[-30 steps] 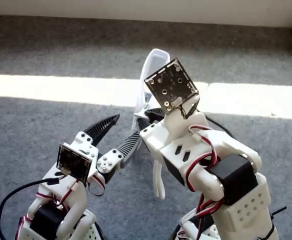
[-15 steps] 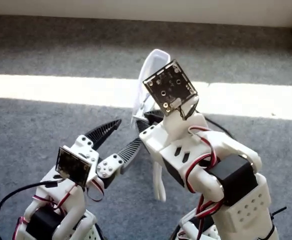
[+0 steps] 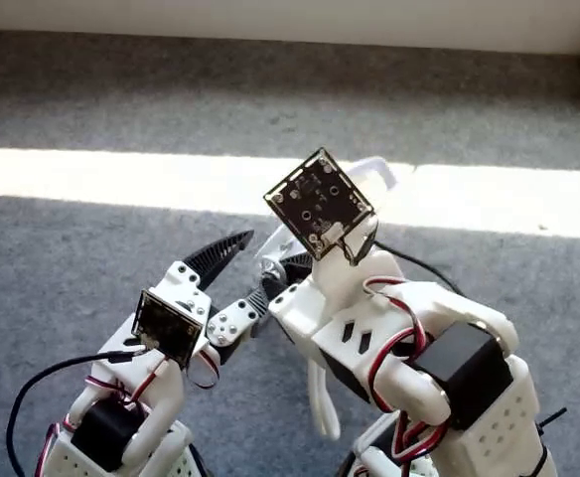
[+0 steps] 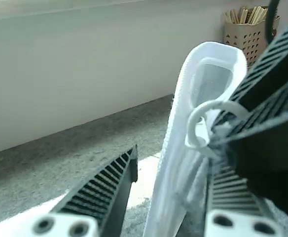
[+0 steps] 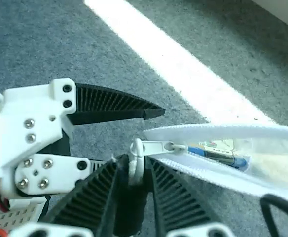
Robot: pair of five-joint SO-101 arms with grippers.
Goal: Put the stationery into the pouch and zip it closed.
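The white translucent pouch (image 3: 377, 169) hangs in the air, lifted off the grey carpet. My right gripper (image 5: 134, 165) is shut on the zipper pull ring (image 5: 135, 163), at the pouch's (image 5: 262, 163) near end. Through the open zipper I see a blue pen (image 5: 218, 154) and other stationery inside. My left gripper (image 4: 178, 168) is open, one ribbed finger (image 4: 104, 192) on each side of the pouch (image 4: 183, 148), apart from it. From above, the left gripper (image 3: 255, 266) sits just left of the right gripper (image 3: 292, 268). A white strap (image 3: 317, 397) dangles below.
A strip of sunlight (image 3: 121, 179) crosses the grey carpet. A white wall runs along the far edge. A woven holder with wooden sticks (image 4: 247, 29) stands by that wall. A black cable (image 3: 32, 388) trails from the left arm.
The right arm has swung the pouch over, so its top end has tipped to the right and lower. The left arm has moved forward and right, closer to the pouch.
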